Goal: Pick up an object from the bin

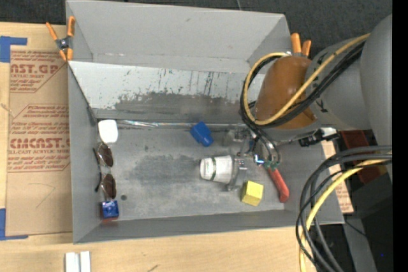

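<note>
My gripper point(247, 155) is low in the right part of the bin, under the orange wrist cover. Right against its left side lies a small white jar point(215, 169) on its side. A yellow block point(252, 193) sits just below the gripper, near the bin's front wall. To its right, a red-handled tool point(278, 182) lies along the right wall. A blue cap point(201, 134) rests up and to the left of the gripper, apart from it.
Along the left wall lie a white block point(108, 131), a pair of brown sunglasses point(104, 170) and a small blue box point(109, 209). The arm and its cables cover the bin's right rim.
</note>
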Robot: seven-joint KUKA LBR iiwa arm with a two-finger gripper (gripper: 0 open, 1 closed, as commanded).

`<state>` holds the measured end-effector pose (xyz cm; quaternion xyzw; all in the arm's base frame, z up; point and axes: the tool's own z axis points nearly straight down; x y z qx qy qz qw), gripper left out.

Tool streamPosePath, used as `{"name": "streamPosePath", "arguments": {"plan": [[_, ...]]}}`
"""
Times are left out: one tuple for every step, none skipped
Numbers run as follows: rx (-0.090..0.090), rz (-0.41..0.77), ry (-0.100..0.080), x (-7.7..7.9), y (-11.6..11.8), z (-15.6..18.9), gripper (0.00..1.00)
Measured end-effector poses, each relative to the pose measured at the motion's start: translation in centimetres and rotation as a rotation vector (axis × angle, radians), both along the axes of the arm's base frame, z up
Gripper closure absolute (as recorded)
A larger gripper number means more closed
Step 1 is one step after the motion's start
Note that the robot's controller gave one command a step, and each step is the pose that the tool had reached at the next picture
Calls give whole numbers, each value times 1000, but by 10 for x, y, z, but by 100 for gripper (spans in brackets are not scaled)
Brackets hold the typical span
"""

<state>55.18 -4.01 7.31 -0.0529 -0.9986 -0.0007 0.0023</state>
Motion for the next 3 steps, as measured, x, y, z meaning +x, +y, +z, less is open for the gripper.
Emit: {"name": "streamPosePath", "arguments": {"plan": [[-1,-119,-8,-15,16,-3,100],[-1,-119,-8,-15,16,-3,100],[0,-136,-9,-13,16,199,100]]}}
